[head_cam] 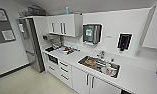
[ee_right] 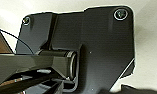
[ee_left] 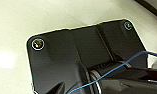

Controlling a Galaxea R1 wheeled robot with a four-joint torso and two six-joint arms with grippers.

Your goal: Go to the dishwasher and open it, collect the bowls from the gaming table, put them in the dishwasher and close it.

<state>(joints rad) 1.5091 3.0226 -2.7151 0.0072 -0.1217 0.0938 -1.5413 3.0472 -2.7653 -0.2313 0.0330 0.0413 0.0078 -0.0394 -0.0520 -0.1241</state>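
A small office kitchen seen from high up, looking down along a white desk (head_cam: 134, 75) that runs against the wall. The landmark is the steel sink (head_cam: 99, 65) set into that desk, holding a jumble of dishes. Beyond the sink, further along the desk, lies some clutter (head_cam: 67, 49), and past that stands a tall steel fridge (head_cam: 31, 45). Above the sink, a paper dispenser (head_cam: 92, 33) hangs on the wall, with white wall cupboards (head_cam: 64, 25) beside it. Below the sink are white doors (head_cam: 87, 81) with dark upright handles, and beside them white drawers (head_cam: 64, 71).

The dishwasher cannot be picked out for certain; a dark patch at the frame's lower edge, on the near side of the sink, may belong to it. No bowls are visible. Both wrist views show pale floor; whether either tool is apart or together cannot be told.

The likely risk: mistaking a cupboard door or drawer for the dishwasher, since the fronts sit close together, or clipping the desk edge while driving closer.
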